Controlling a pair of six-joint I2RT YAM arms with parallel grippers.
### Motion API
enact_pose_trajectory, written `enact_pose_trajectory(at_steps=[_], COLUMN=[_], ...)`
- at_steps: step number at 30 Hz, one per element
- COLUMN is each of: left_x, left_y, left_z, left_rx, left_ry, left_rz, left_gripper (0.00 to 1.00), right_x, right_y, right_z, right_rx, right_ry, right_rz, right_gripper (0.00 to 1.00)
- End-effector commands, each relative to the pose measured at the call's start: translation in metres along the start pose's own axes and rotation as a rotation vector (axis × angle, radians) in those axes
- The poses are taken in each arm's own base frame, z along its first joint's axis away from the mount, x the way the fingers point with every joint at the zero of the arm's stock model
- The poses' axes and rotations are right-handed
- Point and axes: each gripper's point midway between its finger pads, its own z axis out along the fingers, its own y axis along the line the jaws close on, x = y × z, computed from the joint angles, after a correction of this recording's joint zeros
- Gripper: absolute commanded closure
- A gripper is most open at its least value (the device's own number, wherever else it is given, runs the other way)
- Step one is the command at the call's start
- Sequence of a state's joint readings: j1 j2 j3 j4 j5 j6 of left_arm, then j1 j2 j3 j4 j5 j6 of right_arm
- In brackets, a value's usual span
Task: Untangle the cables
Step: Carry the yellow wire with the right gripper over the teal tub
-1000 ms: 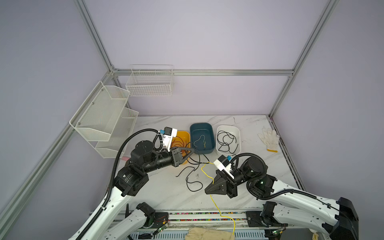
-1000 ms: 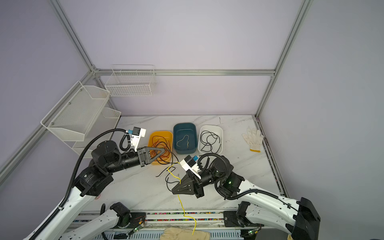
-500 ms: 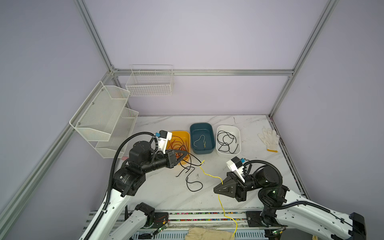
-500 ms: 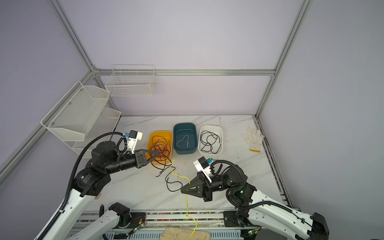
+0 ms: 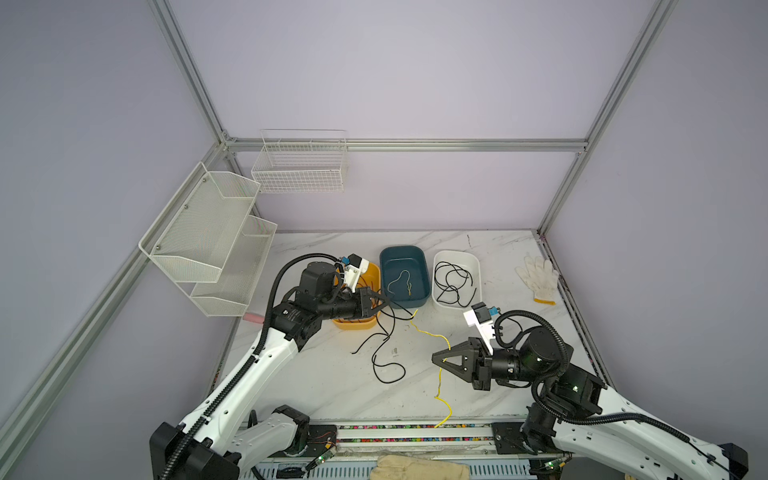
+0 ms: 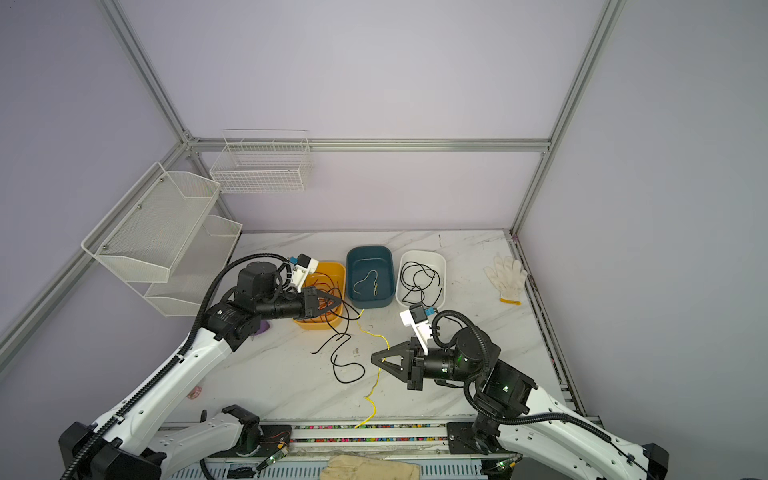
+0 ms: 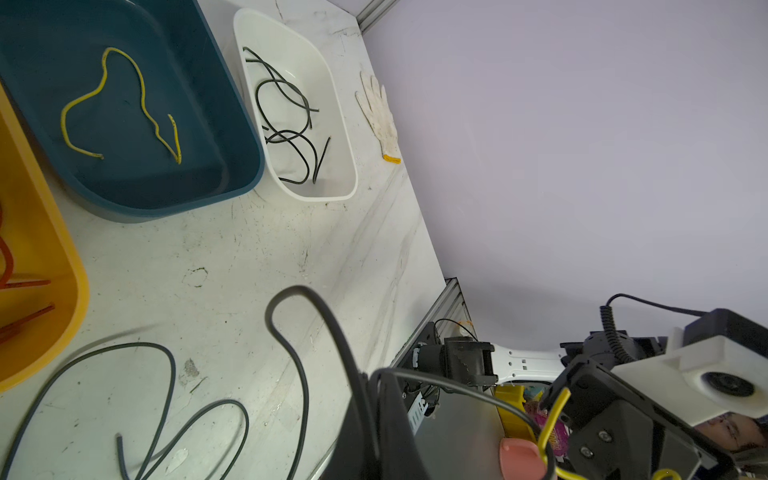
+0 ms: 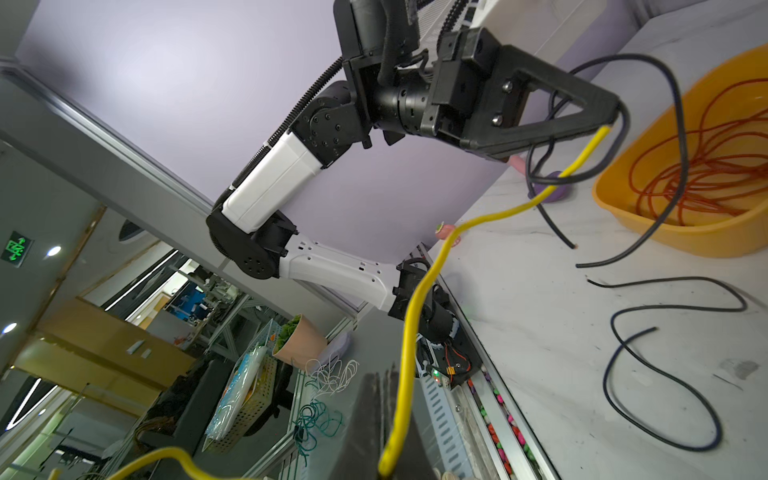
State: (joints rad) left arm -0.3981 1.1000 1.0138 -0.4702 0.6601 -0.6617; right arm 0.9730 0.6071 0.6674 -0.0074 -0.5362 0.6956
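The cables [image 8: 673, 307] sprawl on the table [image 5: 332, 374] just before the orange bin [image 5: 353, 324]. The left gripper [image 5: 386, 305], beside the bin, clenches a black cable with the yellow cable [image 8: 415, 297] seemingly snagged. The right gripper [image 5: 435, 360] grasps the yellow one farther out. Pulling could tighten that snag.

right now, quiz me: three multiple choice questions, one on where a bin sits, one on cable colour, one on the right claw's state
1. The teal bin stands: A) between the orange bin and the white bin; B) right of the white bin; C) left of the orange bin.
2. The cables in the white bin are: A) red; B) black; C) yellow.
3. The right claw is: A) wide open; B) shut on nothing; C) shut on the long yellow cable.
Answers: A, teal is the middle bin of the row; B, only black strands lie there; C, the cable runs into its closed tip.
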Motion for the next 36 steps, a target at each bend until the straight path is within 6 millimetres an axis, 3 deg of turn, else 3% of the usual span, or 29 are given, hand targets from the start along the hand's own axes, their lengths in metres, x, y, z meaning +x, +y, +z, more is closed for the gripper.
enact_pose_trajectory(at_steps=[1,6,10,13,19,25,29,36], left_x=[-0.041,-0.054,-0.059,-0.062,-0.058,-0.046,-0.045,-0.063], left_y=[-0.005,0.003,0.002,-0.007,-0.031,-0.037,-0.038,-0.034], left_z=[-0.016,-0.016,-0.009,-0.004,0.0,0.003,0.011,0.012], left_rx=[-0.061,-0.07,-0.023,0.036,0.104,0.115,0.137,0.075], left_ry=[-0.126,-0.143,-0.144,-0.128,-0.107,-0.09,-0.085,-0.137], left_rz=[0.092,0.087,0.091,0.084,0.117,0.125,0.104,0.103], left_gripper=[1.0,1.0,1.0,1.0,1.0,1.0,1.0,1.0], right_x=[-0.009,0.022,0.028,0.039,0.042,0.033,0.044,0.061], right_y=[0.009,-0.016,-0.031,-0.056,-0.075,-0.071,-0.074,-0.073], right_z=[-0.015,-0.011,-0.013,-0.003,0.017,0.031,0.041,0.037], right_rx=[0.044,0.106,0.172,0.26,0.315,0.3,0.266,0.212], right_ry=[-0.028,0.09,0.085,0.154,0.231,0.269,0.342,0.387], right_rz=[0.054,0.102,0.153,0.125,0.086,0.037,0.009,0.017], right_gripper=[1.0,1.0,1.0,1.0,1.0,1.0,1.0,1.0])
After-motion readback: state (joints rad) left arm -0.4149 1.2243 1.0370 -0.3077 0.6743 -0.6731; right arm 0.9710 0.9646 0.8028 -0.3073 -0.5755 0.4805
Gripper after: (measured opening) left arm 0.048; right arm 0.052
